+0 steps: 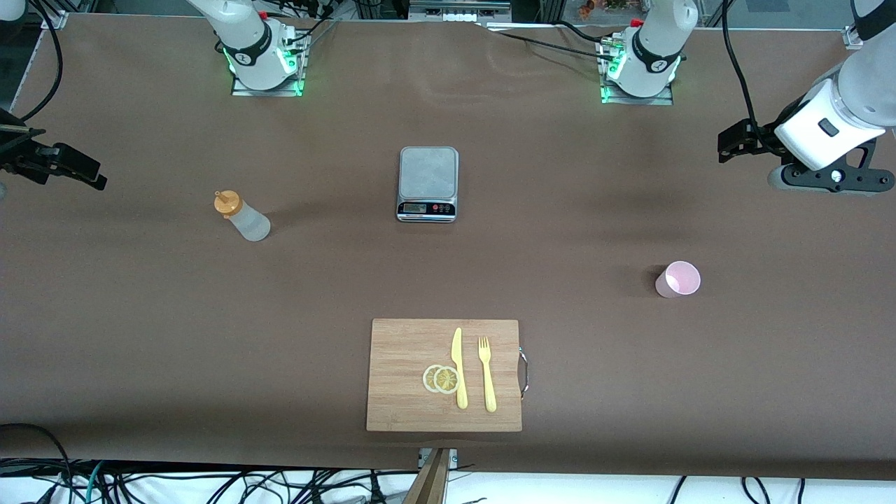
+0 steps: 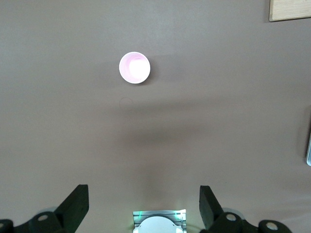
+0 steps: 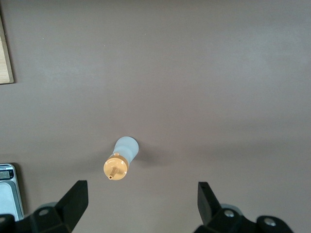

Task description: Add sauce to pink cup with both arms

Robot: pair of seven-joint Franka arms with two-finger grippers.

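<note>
We are starting out, both hands spread and holding nothing, the left hand hanging above the pink cup, the right hand above the upright sauce bottle on the surface; next, each descends to grasp.

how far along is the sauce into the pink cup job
Nothing looks done yet. The sauce bottle stands untouched toward the right arm's end, the pink cup toward the left arm's end. Left gripper and right gripper hang open and empty above them. Grasping, bringing both together and squeezing are all left.
</note>
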